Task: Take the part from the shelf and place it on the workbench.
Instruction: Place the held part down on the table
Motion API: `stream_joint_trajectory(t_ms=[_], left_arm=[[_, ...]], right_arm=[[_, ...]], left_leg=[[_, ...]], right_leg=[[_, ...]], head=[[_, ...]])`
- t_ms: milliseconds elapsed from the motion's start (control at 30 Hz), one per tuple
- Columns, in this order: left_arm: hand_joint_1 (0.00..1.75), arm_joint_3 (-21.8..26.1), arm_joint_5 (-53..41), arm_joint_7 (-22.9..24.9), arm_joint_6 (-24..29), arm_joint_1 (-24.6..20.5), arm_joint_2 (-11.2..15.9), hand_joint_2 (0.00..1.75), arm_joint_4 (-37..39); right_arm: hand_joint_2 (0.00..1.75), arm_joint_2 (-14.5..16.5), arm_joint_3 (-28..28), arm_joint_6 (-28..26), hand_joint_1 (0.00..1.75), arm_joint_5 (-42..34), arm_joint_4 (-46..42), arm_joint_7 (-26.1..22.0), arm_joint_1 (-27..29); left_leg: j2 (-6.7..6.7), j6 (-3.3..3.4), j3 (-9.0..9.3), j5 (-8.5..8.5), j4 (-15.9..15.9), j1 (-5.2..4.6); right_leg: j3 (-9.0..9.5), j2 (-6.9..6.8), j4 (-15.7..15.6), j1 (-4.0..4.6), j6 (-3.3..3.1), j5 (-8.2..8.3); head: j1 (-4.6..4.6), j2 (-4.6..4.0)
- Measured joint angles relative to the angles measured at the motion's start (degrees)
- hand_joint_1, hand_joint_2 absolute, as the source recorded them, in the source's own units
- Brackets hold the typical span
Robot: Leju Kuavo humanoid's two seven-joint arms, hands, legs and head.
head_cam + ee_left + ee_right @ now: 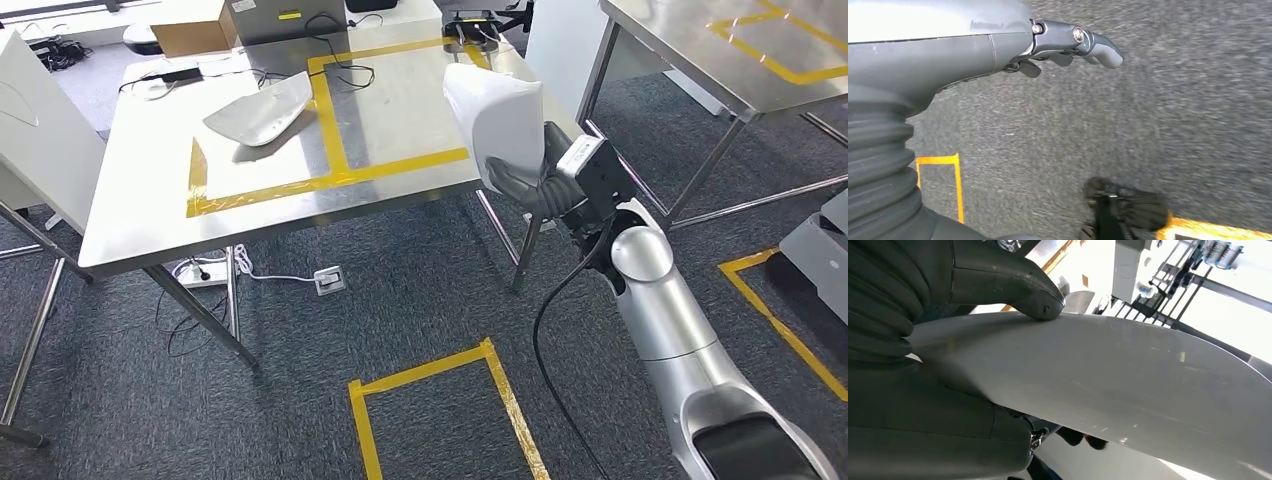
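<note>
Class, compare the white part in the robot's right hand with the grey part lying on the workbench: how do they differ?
The white part is held upright above the table's edge by the right hand; the grey part lies flat on the workbench, untouched. One looks white, the other grey. Both are curved shells.

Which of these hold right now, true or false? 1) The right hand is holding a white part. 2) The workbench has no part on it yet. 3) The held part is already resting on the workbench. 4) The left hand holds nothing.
1) True: the right hand grips the white part.
2) False: a grey part already lies on the workbench, inside the yellow tape outline.
3) False: the white part is raised in the hand by the workbench's near right corner, not set down.
4) True: the left hand hangs over the carpet with nothing in it.
</note>
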Motion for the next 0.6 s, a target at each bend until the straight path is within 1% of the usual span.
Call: stream_joint_trajectory(t_ms=[33, 67, 100, 133, 167, 200, 233, 267, 300, 333, 367, 400, 433, 467, 533, 567, 600], left_arm=[[0.0, 0.0, 0.01, 0.0, 0.0, 0.09, 0.01, 1.75, 0.01], [0.0, 0.0, 0.01, 0.02, 0.0, 0.14, 0.04, 1.75, 0.01], [0.0, 0.0, 0.0, 0.01, 0.0, 0.16, 0.06, 1.75, 0.01], [0.0, 0.0, -0.01, 0.01, 0.0, 0.07, 0.07, 1.75, 0.0], [0.0, 0.0, -0.02, -0.02, 0.0, -0.05, 0.06, 1.75, -0.01], [0.0, 0.0, -0.07, -0.09, -0.01, -0.15, 0.03, 1.75, -0.01], [0.0, 0.0, -0.15, -0.13, -0.01, -0.26, 0.02, 1.75, -0.02], [0.0, 0.0, -0.24, -0.16, -0.01, -0.32, 0.01, 1.75, -0.02], [0.0, 0.0, -0.33, -0.18, -0.01, -0.33, 0.01, 1.75, -0.03], [0.0, 0.01, -0.38, -0.17, 0.0, -0.31, 0.02, 1.75, -0.03], [0.0, 0.01, -0.39, -0.17, 0.0, -0.28, 0.01, 1.75, -0.03], [0.0, 0.02, -0.41, -0.17, 0.0, -0.23, 0.01, 1.75, -0.02], [0.0, 0.02, -0.42, -0.17, 0.0, -0.21, -0.01, 1.75, -0.02], [0.0, 0.02, -0.43, -0.17, -0.01, -0.21, -0.02, 1.75, -0.02], [0.0, 0.02, -0.45, -0.17, -0.02, -0.21, -0.04, 1.75, -0.02], [0.0, 0.02, -0.48, -0.17, -0.02, -0.24, -0.04, 1.75, -0.02], [0.0, 0.02, -0.51, -0.15, -0.02, -0.25, -0.03, 1.75, -0.02]], right_arm=[[1.75, 0.01, 0.0, 0.01, 1.75, 0.01, 0.02, 0.02, 0.04], [1.75, 0.01, 0.01, 0.02, 1.75, 0.02, 0.04, 0.04, 0.08], [1.75, 0.02, 0.01, 0.04, 1.75, 0.03, 0.03, 0.06, 0.11], [1.75, 0.02, 0.0, 0.04, 1.75, 0.05, 0.01, 0.09, 0.11], [1.75, 0.01, -0.04, 0.03, 1.75, 0.06, -0.05, 0.09, 0.08], [1.75, 0.0, -0.09, 0.02, 1.75, 0.05, -0.12, 0.05, 0.08], [1.75, -0.01, -0.16, -0.01, 1.75, 0.05, -0.16, 0.03, 0.07], [1.75, -0.02, -0.24, -0.02, 1.75, 0.04, -0.21, 0.02, 0.12], [1.75, -0.03, -0.3, -0.04, 1.75, 0.03, -0.22, 0.01, 0.22], [1.75, -0.04, -0.35, -0.06, 1.75, 0.03, -0.23, 0.03, 0.36], [1.75, -0.04, -0.39, -0.07, 1.75, 0.03, -0.23, 0.04, 0.54], [1.75, -0.05, -0.4, -0.07, 1.75, 0.04, -0.23, 0.04, 0.7], [1.75, -0.07, -0.41, -0.07, 1.75, 0.04, -0.23, 0.05, 0.79], [1.75, -0.09, -0.44, -0.07, 1.75, 0.04, -0.24, 0.05, 0.83], [1.75, -0.16, -0.61, -0.08, 1.75, 0.04, -0.25, 0.05, 0.84], [1.75, -0.19, -0.71, -0.09, 1.75, 0.06, -0.27, 0.1, 0.88], [1.75, -0.23, -0.78, -0.1, 1.75, 0.09, -0.31, 0.15, 0.97]], left_leg=[[0.01, 0.3, 0.21, 3.37, -3.23, -0.11], [0.01, 0.65, 0.46, 5.93, -5.37, -0.22], [0.02, 1.0, 0.55, 7.29, -6.43, -0.32], [0.04, 1.37, 0.71, 7.26, -6.59, -0.41], [0.02, 1.73, 1.18, 7.14, -6.69, -0.31], [0.0, 2.13, 1.62, 6.89, -6.87, -0.19], [-0.04, 2.5, 2.16, 6.56, -7.03, -0.07], [-0.08, 2.78, 2.75, 6.16, -7.18, 0.06], [-0.11, 2.99, 3.27, 5.66, -7.25, 0.08], [-0.15, 3.07, 3.81, 5.11, -7.27, 0.09], [-0.19, 3.05, 4.45, 4.51, -7.27, 0.1], [-0.24, 2.98, 5.2, 3.86, -7.27, 0.12], [-0.28, 2.84, 6.05, 3.2, -7.27, 0.16], [-0.3, 2.66, 6.96, 2.52, -7.27, 0.21], [-0.33, 2.11, 8.4, 1.09, -7.13, 0.23], [-0.34, 1.75, 8.83, 0.36, -7.05, 0.16], [-0.31, 1.35, 9.33, -0.22, -6.94, 0.08]], right_leg=[[0.72, 0.08, 0.13, 0.08, 0.19, -0.81], [1.16, 0.18, 0.2, 0.17, 0.47, -1.51], [1.42, 0.28, 0.33, 0.25, 0.78, -1.96], [1.6, 0.39, 0.56, 0.31, 1.09, -2.13], [1.32, 0.39, 1.2, 0.31, 1.35, -2.03], [0.56, 0.29, 2.8, 0.26, 1.6, -1.6], [-0.93, 0.18, 5.31, 0.19, 1.88, -1.27], [-3.08, 0.05, 8.6, 0.08, 2.21, -1.42], [-5.6, -0.07, 12.15, -0.08, 2.58, -2.25], [-8.15, -0.15, 15.16, -0.26, 2.89, -3.81], [-10.29, -0.23, 17.08, -0.46, 3.13, -5.38], [-11.69, -0.32, 17.47, -0.64, 3.3, -6.22], [-12.2, -0.39, 16.17, -0.76, 3.38, -5.78], [-11.88, -0.47, 13.32, -0.85, 3.38, -3.83], [-10.24, -0.79, 5.56, -0.83, 3.19, 2.6], [-9.54, -0.95, 2.83, -0.74, 2.99, 4.86], [-9.15, -1.02, 1.24, -0.64, 2.75, 6.12]], head=[[-0.06, 0.0], [-0.11, 0.0], [-0.17, 0.0], [-0.19, 0.0], [-0.2, 0.0], [-0.18, 0.0], [-0.13, 0.0], [-0.07, 0.0], [0.0, 0.0], [0.05, 0.0], [0.07, 0.0], [0.09, 0.0], [0.1, 0.0], [0.1, 0.0], [0.1, 0.0], [0.09, 0.0], [0.08, 0.0]])
